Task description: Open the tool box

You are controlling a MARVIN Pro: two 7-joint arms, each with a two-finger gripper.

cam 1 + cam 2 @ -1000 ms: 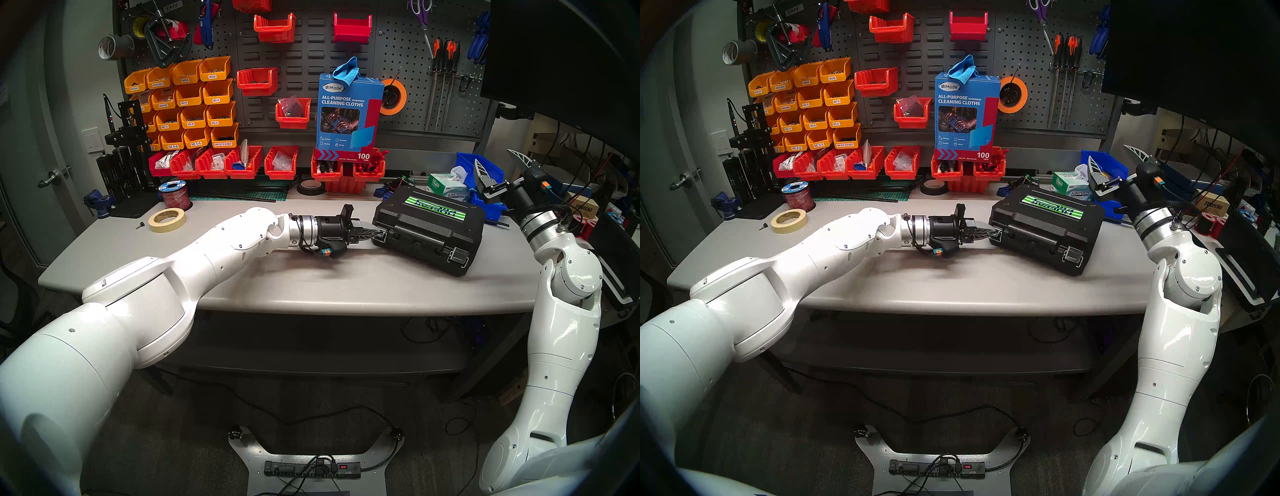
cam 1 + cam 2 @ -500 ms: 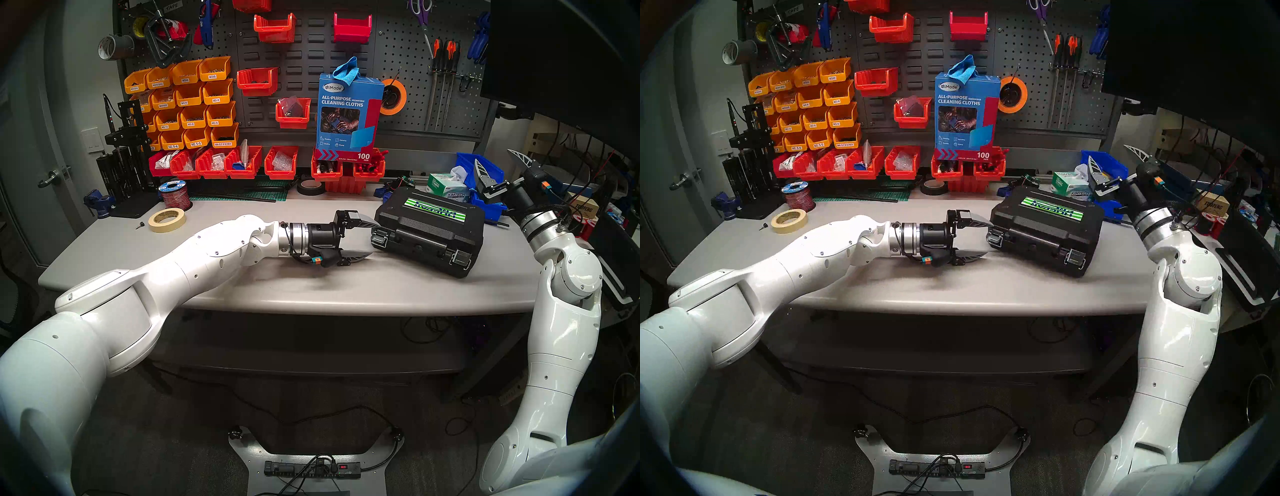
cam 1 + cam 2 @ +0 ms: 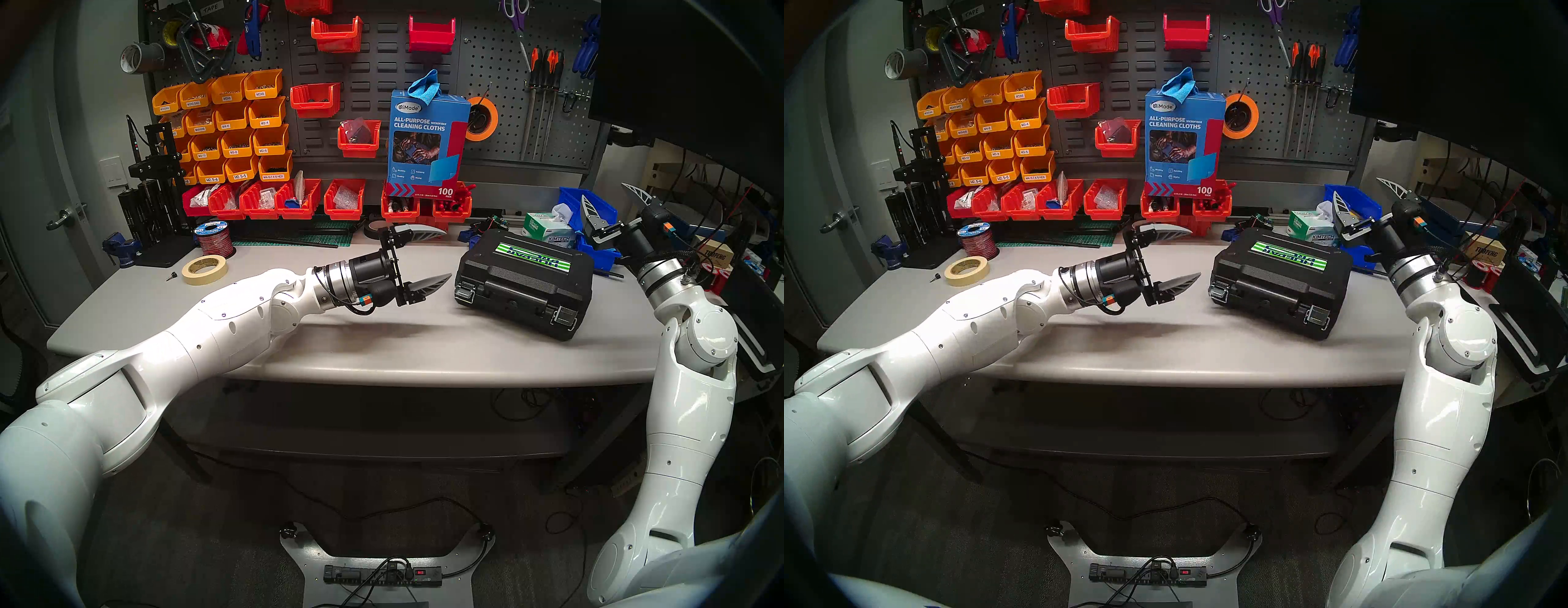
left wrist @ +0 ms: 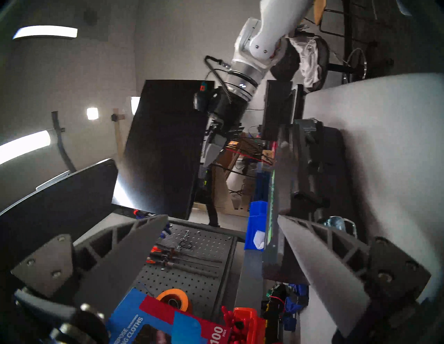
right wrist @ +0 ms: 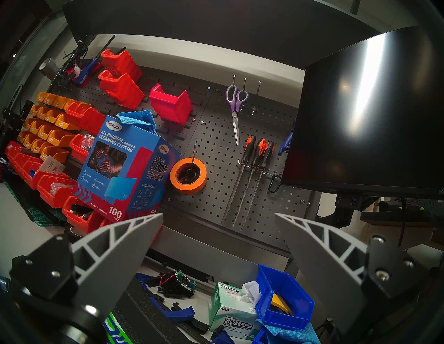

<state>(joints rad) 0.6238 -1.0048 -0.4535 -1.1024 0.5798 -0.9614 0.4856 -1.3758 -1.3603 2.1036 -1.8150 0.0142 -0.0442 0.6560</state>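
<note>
I find the tool box [image 3: 526,282] lying shut near the bench's [image 3: 382,348] right front edge. Left gripper [image 3: 441,257] and right gripper [image 3: 611,199] both gape empty. Risk: prying a latch [image 3: 464,293] could shove the box off that edge.

1. Blue cleaning-cloth box [image 3: 428,144], back edge of the bench: "UniMade", "ALL-PURPOSE CLEANING CLOTHS", "100 PACK"; side panel: "SHOP TOWELS".
2. Green tissue box [image 5: 231,314], back right corner: "KIMTECH".
3. Yellow bins [image 3: 237,127]: "M2.5-5", "M2.5-6", "M3-4".
4. Tool box [image 3: 526,280] sticker: illegible.
5. Pegboard [image 3: 424,55] tag, top left: "TAPE".
</note>
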